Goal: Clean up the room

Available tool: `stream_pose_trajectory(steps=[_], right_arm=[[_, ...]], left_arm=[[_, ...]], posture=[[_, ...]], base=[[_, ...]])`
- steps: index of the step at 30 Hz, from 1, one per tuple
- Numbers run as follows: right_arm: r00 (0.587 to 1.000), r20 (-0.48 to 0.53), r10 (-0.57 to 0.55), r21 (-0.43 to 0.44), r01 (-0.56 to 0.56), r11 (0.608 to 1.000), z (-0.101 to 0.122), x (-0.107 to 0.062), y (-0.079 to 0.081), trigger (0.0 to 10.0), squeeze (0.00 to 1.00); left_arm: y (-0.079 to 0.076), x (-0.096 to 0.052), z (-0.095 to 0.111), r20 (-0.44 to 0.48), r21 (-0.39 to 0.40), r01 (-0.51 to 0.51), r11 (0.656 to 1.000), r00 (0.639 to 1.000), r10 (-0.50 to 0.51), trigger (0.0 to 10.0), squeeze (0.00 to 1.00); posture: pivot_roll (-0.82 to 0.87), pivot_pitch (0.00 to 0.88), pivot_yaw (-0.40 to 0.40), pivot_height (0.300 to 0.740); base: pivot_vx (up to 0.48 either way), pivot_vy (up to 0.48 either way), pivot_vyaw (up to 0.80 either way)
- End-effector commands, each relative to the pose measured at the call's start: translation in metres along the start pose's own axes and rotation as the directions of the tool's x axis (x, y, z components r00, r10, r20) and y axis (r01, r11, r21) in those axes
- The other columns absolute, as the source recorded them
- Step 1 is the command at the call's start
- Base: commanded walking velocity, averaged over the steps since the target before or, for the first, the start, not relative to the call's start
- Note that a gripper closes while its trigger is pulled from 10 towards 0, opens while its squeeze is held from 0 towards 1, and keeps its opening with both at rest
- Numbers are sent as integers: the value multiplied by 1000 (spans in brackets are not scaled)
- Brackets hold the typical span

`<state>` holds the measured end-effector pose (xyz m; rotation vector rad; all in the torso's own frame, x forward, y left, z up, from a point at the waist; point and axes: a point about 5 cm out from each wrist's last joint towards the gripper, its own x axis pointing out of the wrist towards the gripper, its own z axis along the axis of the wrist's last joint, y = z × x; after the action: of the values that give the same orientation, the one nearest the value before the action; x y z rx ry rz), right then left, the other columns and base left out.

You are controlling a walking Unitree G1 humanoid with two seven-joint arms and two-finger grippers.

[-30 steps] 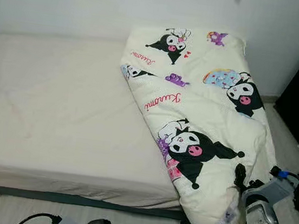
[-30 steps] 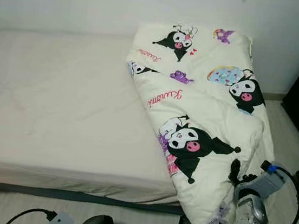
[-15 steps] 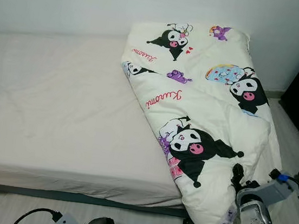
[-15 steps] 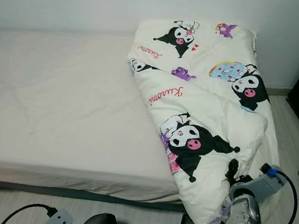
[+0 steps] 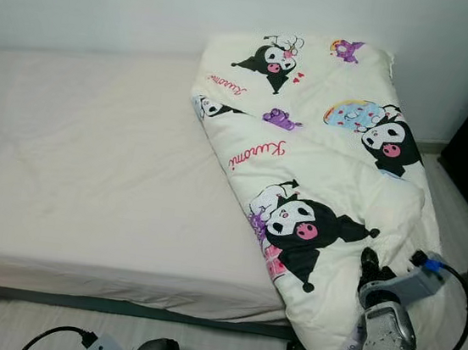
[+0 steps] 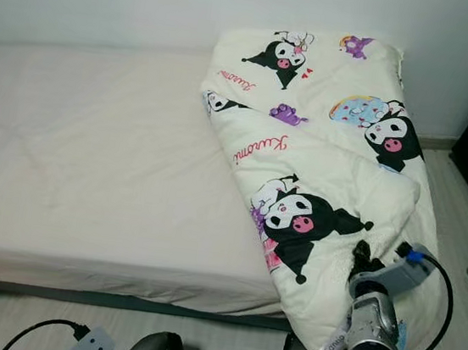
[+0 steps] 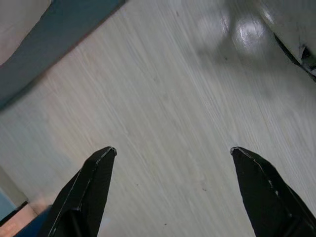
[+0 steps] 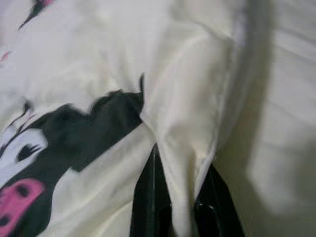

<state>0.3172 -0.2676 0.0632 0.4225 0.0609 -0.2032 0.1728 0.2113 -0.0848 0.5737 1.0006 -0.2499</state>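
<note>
1. Compared with a second ago, my right gripper [image 6: 359,252] is sitting closer in on the quilt [image 5: 321,164], pushed further up its hanging edge toward the bed [image 5: 89,174].
2. Right now I am pinching a raised fold of the quilt between the right gripper's fingers [image 8: 150,197]; in the right wrist view the cream fabric is bunching between them, so the grip is closed on cloth.
3. My left gripper [image 7: 173,158] is hanging idle over the floor [image 7: 163,94] with its fingers spread apart, holding nothing.
4. The quilt is lying crumpled along the right end of the bed, its lower corner spilling off the bed's front edge, and my right gripper is gripping just beside that overhang.
5. I am judging the grip as deep: the fold runs far down between the fingers, so a quick pull should not let it slip free.
6. Dragging toward the floor would probably slide the whole quilt off the bed, though only its lower corner is overhanging.
</note>
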Motion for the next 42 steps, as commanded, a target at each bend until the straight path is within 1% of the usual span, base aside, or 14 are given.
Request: stream_pose_trajectory(steps=[1,5,8,9,10,11,13,16,18,25,28,37,38,42], right_arm=[[994,-25,107,-127,-110,986,-3,4,21,0,0],[912,-198,360,-417,-411,811,-25,3,69,0,0],[760,-387,521,-537,-646,543,-53,-11,104,0,0],[760,-387,521,-537,-646,543,-53,-11,104,0,0],[602,-528,599,-524,-786,328,-77,-28,128,0,0],[602,-528,599,-524,-786,328,-77,-28,128,0,0],[470,-639,609,-480,-862,161,-97,-45,139,0,0],[429,-677,598,-464,-879,106,-104,-50,141,0,0],[337,-778,531,-404,-915,-12,-123,-65,134,0,0],[256,-878,405,-319,-943,-95,-142,-82,114,3451,0],[266,-888,374,-323,-941,-98,-144,-83,109,10000,0],[371,-836,404,-376,-924,69,-140,-74,111,10000,0],[365,-814,452,-351,-929,119,-140,-75,118,10000,1000],[302,-778,550,-245,-953,177,-143,-83,132,10000,1000]], left_arm=[[0,-2,-11,-40,-9,-4,1000,999,3,10000,0],[-3,-1,-7,-34,-28,-3,1000,999,2,10000,0],[-5,-1,-7,-34,-36,-2,999,999,1,10000,0],[-5,-1,-7,-34,-36,-2,999,999,1,10000,0],[-8,-1,-8,-38,-43,0,999,999,-2,10000,0],[-8,-1,-8,-38,-43,0,999,999,-2,10000,0],[-9,-1,-10,-43,-47,2,999,999,-4,10000,0],[-10,-1,-10,-45,-48,2,999,999,-4,10000,0],[-11,-2,-12,-51,-58,1,998,999,-4,10000,0],[-14,-2,-15,-62,-70,0,998,998,-4,10000,0],[-16,-2,-15,-66,-68,3,998,998,-7,10000,0],[-18,-1,-11,-62,-64,8,998,998,-12,10000,0],[-19,-1,-10,-61,-65,8,998,998,-12,10000,0],[-20,-1,-8,-61,-71,8,997,998,-13,10000,0]], posture=[[-71,175,122,600],[-77,167,112,600],[-80,162,102,600],[-80,162,102,600],[-82,161,94,600],[-82,161,94,600],[-81,160,86,600],[-80,160,85,600],[-75,157,72,600],[-78,154,65,600],[-86,150,62,600],[-99,138,50,600],[-100,136,47,600],[-101,130,42,600]], base=[[0,0,0],[0,0,0],[0,0,0],[0,0,0],[0,0,0],[0,0,0],[0,0,0],[0,0,0],[0,0,0],[0,0,0],[0,0,0],[0,0,0],[0,0,0],[0,0,0]])
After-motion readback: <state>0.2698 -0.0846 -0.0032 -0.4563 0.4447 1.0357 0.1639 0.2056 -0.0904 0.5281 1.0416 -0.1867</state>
